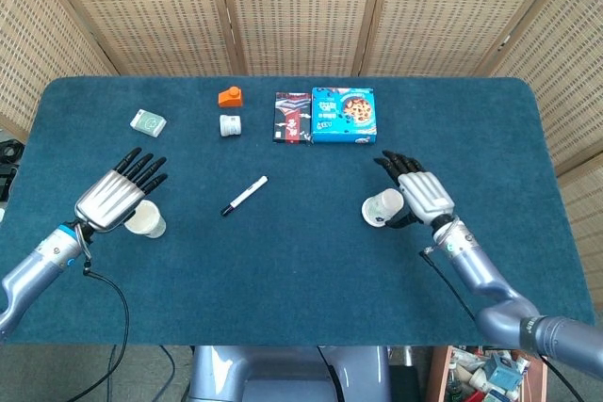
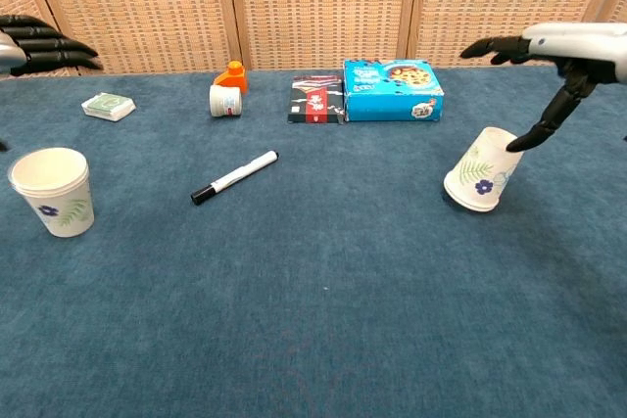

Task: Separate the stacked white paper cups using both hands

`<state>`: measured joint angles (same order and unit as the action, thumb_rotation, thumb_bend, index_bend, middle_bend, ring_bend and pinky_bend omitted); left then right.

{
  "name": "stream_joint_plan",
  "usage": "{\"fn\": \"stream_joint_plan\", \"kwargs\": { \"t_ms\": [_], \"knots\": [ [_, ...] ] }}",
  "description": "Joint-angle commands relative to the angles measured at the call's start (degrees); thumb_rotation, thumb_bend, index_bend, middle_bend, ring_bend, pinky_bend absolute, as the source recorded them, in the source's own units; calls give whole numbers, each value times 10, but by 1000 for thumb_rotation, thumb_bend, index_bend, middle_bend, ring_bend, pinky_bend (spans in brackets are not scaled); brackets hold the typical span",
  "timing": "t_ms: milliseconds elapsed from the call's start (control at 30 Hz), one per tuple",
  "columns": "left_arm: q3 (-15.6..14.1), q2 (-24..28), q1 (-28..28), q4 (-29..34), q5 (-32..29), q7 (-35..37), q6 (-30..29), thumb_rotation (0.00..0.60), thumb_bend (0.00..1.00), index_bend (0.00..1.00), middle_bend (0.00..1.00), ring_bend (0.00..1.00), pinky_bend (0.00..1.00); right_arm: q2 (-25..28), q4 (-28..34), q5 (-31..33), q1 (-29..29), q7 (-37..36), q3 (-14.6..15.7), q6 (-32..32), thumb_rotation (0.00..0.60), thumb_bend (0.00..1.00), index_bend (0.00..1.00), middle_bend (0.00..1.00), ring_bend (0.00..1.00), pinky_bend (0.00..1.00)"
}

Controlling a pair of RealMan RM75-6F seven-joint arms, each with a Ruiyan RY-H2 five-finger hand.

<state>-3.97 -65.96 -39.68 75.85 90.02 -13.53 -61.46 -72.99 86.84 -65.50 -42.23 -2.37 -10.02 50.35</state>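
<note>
Two white paper cups with leaf and flower prints are on the blue table, far apart. The left cup [image 1: 146, 220] [image 2: 54, 191] stands upright with its mouth up. My left hand [image 1: 118, 197] [image 2: 39, 46] hovers above it with straight, spread fingers and holds nothing. The right cup [image 1: 382, 207] [image 2: 480, 183] leans over on the table, mouth towards the lower left. My right hand [image 1: 419, 193] [image 2: 563, 46] is spread above it, and one fingertip touches the cup's raised base.
A black-and-white marker [image 1: 244, 195] [image 2: 233, 177] lies between the cups. Along the back are a blue cookie box [image 1: 343, 114] [image 2: 392, 90], a dark box [image 1: 292, 117], a small white jar [image 1: 229, 125], an orange object [image 1: 230, 96] and a green packet [image 1: 148, 120].
</note>
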Motion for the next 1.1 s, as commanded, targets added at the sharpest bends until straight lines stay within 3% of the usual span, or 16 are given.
{"fn": "stream_joint_plan", "kwargs": {
  "t_ms": [33,133,300,500,700,933,1100],
  "knots": [
    [9,14,10,10,7,15,-26,600,75,0,0,0,0,30,37,-36,26,-1,4,41,600,0,0,0,0,59],
    [15,24,17,20,7,23,-42,600,74,0,0,0,0,44,50,-56,40,-7,10,61,600,0,0,0,0,45],
    [31,59,62,61,-16,57,-108,600,73,0,0,0,0,76,65,-135,100,-24,42,152,600,0,0,0,0,19],
    [39,85,135,121,-73,101,-168,600,60,0,0,0,0,76,23,-215,169,-49,72,271,600,0,0,0,0,0],
    [29,92,208,213,-122,131,-206,600,58,0,0,0,0,60,-11,-259,231,-68,96,364,600,0,0,0,0,0],
    [13,18,292,205,-103,70,-313,600,57,0,0,0,0,33,-45,-305,301,-40,116,470,600,0,0,0,0,0],
    [3,-13,317,178,-74,58,-335,600,57,0,0,0,0,28,-54,-325,332,-36,125,510,600,0,0,0,0,0]
  ]
}}
